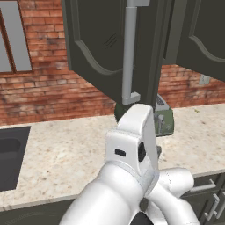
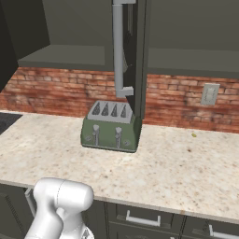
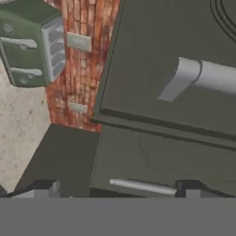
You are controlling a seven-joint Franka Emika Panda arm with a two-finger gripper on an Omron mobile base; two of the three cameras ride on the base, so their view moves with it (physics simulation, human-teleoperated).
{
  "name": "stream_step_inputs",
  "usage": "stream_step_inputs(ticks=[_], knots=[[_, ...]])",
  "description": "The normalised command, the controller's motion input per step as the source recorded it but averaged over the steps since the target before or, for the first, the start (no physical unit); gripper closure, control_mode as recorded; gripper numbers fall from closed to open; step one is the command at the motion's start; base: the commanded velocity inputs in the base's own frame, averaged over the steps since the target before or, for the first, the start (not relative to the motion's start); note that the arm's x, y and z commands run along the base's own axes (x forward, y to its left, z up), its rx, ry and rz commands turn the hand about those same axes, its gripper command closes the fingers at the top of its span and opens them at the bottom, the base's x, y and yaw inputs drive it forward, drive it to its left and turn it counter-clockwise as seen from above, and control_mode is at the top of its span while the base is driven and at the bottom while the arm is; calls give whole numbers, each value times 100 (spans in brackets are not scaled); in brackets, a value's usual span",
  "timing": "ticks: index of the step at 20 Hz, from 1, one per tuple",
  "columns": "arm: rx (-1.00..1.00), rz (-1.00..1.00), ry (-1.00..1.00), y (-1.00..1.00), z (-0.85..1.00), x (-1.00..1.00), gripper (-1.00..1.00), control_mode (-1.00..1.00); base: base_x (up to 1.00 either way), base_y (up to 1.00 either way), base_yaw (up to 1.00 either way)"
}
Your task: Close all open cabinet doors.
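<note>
1. An open cabinet door (image 1: 99, 41) swings out from the wall cabinets above the worktop (image 1: 66, 154), its arched moulded face turned to the left of the left base view and its long grey bar handle (image 1: 128, 52) running down its free edge.
2. From the right base view a second open door (image 2: 137, 56) stands nearly edge-on, sticking straight out over the worktop, with the handle (image 2: 118, 51) on its left side.
3. That second cabinet door (image 1: 204, 33) hangs open at the upper right of the left base view, angled out from the wall.
4. A green four-slot toaster (image 2: 111, 126) sits on the worktop against the brick wall (image 2: 60, 91), just below the lower end of the open door.
5. A grey wall socket (image 2: 209, 94) is set in the bricks to the right of the toaster.
6. A dark sink (image 1: 11, 154) is sunk into the worktop at the far left.
7. The white arm (image 1: 132, 167) rises in front of the worktop, its upper end just beneath the handle's lower bracket.
8. In the hand view the fingers (image 3: 117, 191) show two dark tips set well apart with nothing between them, close to the door's face and its handle (image 3: 198, 78).
9. Under-counter drawers (image 2: 140, 217) with short grey pulls run below the worktop's edge.
</note>
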Motion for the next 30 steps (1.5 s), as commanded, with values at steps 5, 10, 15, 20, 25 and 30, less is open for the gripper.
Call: stream_step_inputs(ticks=[5,10,15,20,25,30], knots=[[-22,0,14,77,0,31,-100,-100,0,0,0],[-10,-1,14,42,0,66,-100,-100,0,0,0],[-2,-1,0,27,-3,72,-100,-100,0,0,0],[-2,-2,0,36,-6,77,-100,-100,0,0,0],[-3,-3,0,31,-10,95,-100,-100,0,0,0],[-4,-8,0,6,-8,81,-100,-100,0,0,0]])
